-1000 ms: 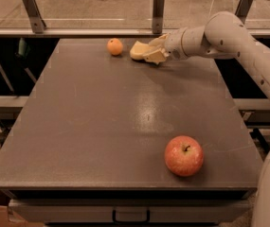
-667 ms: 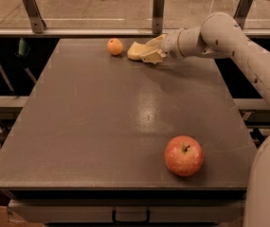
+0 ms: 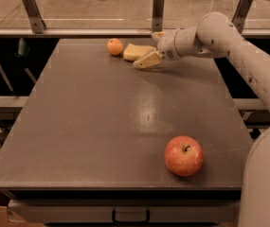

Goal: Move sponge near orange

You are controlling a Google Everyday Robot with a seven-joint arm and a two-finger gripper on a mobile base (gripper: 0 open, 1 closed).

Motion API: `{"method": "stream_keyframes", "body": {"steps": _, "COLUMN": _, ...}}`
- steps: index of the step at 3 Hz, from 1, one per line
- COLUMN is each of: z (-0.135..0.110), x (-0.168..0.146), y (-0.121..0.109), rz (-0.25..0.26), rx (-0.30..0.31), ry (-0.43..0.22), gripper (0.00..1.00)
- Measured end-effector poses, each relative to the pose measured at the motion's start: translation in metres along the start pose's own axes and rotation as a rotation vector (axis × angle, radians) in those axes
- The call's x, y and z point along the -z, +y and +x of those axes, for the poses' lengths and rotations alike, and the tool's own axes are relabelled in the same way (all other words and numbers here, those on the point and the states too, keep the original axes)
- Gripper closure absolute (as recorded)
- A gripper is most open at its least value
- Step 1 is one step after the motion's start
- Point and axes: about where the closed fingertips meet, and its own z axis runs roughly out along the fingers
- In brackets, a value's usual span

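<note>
cream gripper (image 3: 144, 50) at the far edge of the grey table (image 3: 101, 126), reaching in from the right on the pale arm (image 3: 220, 32). fingers now spread wide, one on the near side of the sponge (image 3: 133, 51) and one behind it, no clamp on the foam to be seen. a second ago wrapped tight about the sponge and carrying it farther to the right; since then moved left towards the orange (image 3: 115, 47) and, by the look of it, let go.

pale yellow sponge lying flat on the table, just beside the orange on its right. hard to tell whether touching it or parted by a sliver. long axis roughly left to right, along the table's far edge, slightly skewed. left end pointing at the orange, right end tucked between the fingers.

judged from this: placement as good as done, sponge near orange as asked. only a clean retreat left, up and back to the right, without dragging the soft block along or nudging the round fruit into a roll.

red-yellow apple (image 3: 183, 155) well apart, near the front right of the table, no part in this.
</note>
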Motion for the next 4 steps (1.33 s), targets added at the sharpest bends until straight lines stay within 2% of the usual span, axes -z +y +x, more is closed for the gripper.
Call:
{"method": "stream_keyframes", "body": {"steps": 1, "z": -0.01, "x": 0.028, "y": 0.001, "rz": 0.027, "rx": 0.019, "ry": 0.001, "gripper": 0.0}}
{"method": "stream_keyframes", "body": {"steps": 2, "z": -0.042, "x": 0.099, "y": 0.011, "rz": 0.044, "rx": 0.066, "ry": 0.003, "gripper": 0.0}}
{"method": "stream_keyframes", "body": {"steps": 3, "z": -0.102, "x": 0.181, "y": 0.037, "rz": 0.095, "rx": 0.151, "ry": 0.027, "gripper": 0.0}}
{"method": "stream_keyframes", "body": {"steps": 4, "z": -0.139, "x": 0.204, "y": 0.044, "rz": 0.126, "rx": 0.202, "ry": 0.016, "gripper": 0.0}}
